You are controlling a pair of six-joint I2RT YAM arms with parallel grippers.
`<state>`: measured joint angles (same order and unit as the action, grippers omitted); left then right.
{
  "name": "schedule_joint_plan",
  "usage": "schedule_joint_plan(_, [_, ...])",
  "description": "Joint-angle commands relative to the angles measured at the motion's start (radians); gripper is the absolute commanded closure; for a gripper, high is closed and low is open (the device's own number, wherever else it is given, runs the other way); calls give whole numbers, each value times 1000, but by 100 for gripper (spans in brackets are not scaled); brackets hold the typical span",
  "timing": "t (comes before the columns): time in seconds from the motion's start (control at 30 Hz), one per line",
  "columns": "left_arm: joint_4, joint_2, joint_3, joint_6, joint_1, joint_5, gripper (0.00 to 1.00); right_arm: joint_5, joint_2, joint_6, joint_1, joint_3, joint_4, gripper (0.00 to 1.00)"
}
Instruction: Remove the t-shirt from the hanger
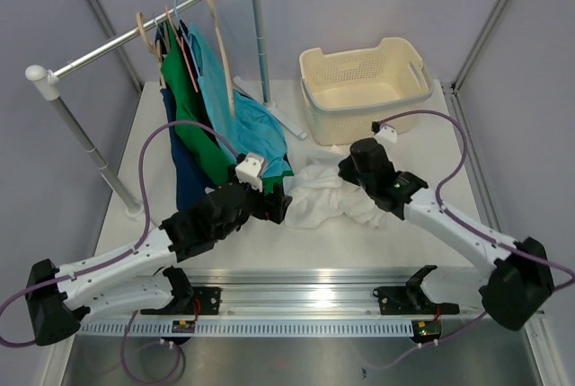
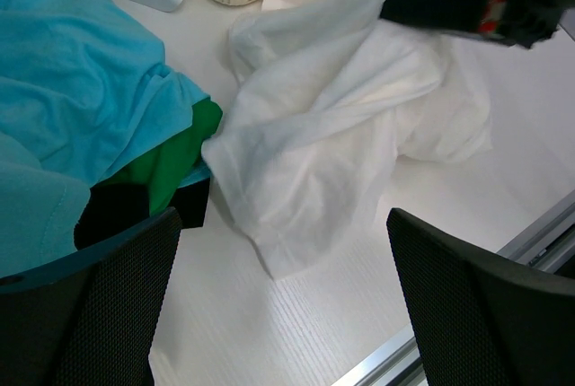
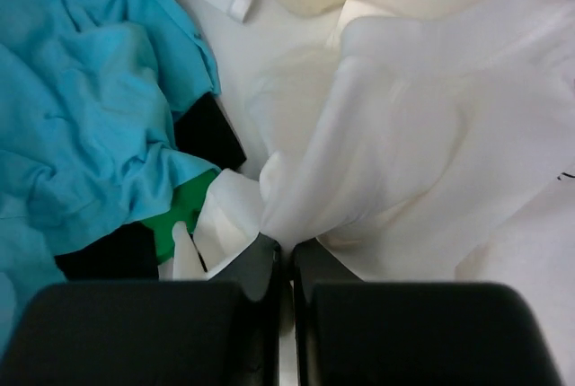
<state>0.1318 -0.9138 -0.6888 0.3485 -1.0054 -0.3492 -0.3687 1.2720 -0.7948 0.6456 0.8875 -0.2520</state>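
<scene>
The white t-shirt (image 1: 325,199) lies crumpled on the table between my two grippers, off any hanger; its red print does not show. My right gripper (image 1: 347,174) is shut on a bunched fold of the t-shirt (image 3: 413,135), the cloth pinched between its fingertips (image 3: 289,244). My left gripper (image 1: 278,207) hovers open just left of the heap, with a corner of the t-shirt (image 2: 323,135) lying between and beyond its fingers (image 2: 283,256). A bare pale wooden hanger (image 1: 221,45) hangs on the rail at the back.
A clothes rail (image 1: 126,39) at the back left carries a light blue shirt (image 1: 244,109), a green shirt (image 1: 192,108) and a dark blue one, their hems reaching the table. A cream basket (image 1: 364,90) stands at the back right. The rack's white foot (image 1: 289,122) lies between them.
</scene>
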Motion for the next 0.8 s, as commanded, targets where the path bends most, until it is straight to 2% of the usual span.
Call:
schedule_joint_plan(0.0, [-61, 1, -11, 7, -4, -17, 1, -124, -160, 57, -6, -2, -122, 99])
schedule_joint_plan(0.07, [-54, 1, -14, 9, -4, -19, 1, -163, -245, 22, -9, -51, -170, 99])
schedule_joint_plan(0.2, [-54, 12, -11, 9, -4, -25, 1, -214, -335, -44, -18, -151, -201, 88])
schedule_joint_plan(0.27, [-54, 15, -11, 9, -4, -25, 1, -231, -342, -101, -27, -203, -222, 54])
schedule_joint_plan(0.3, [-54, 16, -9, 9, -4, -25, 1, -248, -338, -127, -32, -220, -231, 43])
schedule_joint_plan(0.33, [-54, 16, -9, 9, -4, -25, 1, -242, -333, -162, -37, -235, -231, 36])
schedule_joint_plan(0.37, [-54, 18, -9, 9, -4, -24, 1, -234, -318, -175, -41, -263, -211, 21])
schedule_joint_plan(0.4, [-52, 19, -9, 9, -4, -24, 1, -231, -306, -193, -43, -269, -210, 13])
schedule_joint_plan(0.47, [-52, 23, -8, 9, -4, -24, 1, -262, -254, -233, -47, -259, -234, 1])
schedule_joint_plan(0.6, [-50, 39, -5, 10, -4, -22, 1, -260, -111, -225, -86, -197, -254, 1])
schedule_joint_plan(0.77, [-49, 58, 3, 10, -4, -25, 1, -127, 104, -104, -130, -140, -129, 1])
